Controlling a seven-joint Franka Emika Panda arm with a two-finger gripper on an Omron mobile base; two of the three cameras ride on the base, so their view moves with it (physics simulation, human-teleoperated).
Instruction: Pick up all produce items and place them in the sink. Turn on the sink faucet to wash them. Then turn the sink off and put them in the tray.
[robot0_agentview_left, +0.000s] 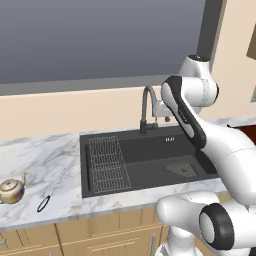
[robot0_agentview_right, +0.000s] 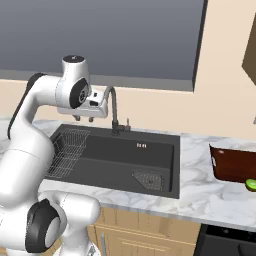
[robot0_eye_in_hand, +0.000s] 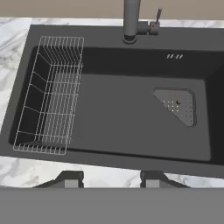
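The matte black sink (robot0_eye_in_hand: 118, 122) lies below my hand, with a triangular mesh drain (robot0_eye_in_hand: 177, 105) at its right and nothing lying in it. Its dark faucet (robot0_agentview_right: 114, 107) rises at the back rim, with a small lever (robot0_eye_in_hand: 156, 22) beside its base. My gripper (robot0_agentview_right: 84, 119) hangs high above the sink's left half, just left of the spout, pointing down. It is open, and its fingertips (robot0_eye_in_hand: 70, 178) hold nothing. A small lime-green fruit (robot0_agentview_right: 251, 185) sits at the near edge of the dark reddish-brown tray (robot0_agentview_right: 234, 165), far right on the counter.
A wire rack (robot0_eye_in_hand: 50, 96) fills the sink's left end. On the marble counter left of the sink stand a small ceramic teapot (robot0_agentview_left: 11, 190) and a long-handled brush (robot0_agentview_left: 54, 189). A window spans the wall behind the faucet.
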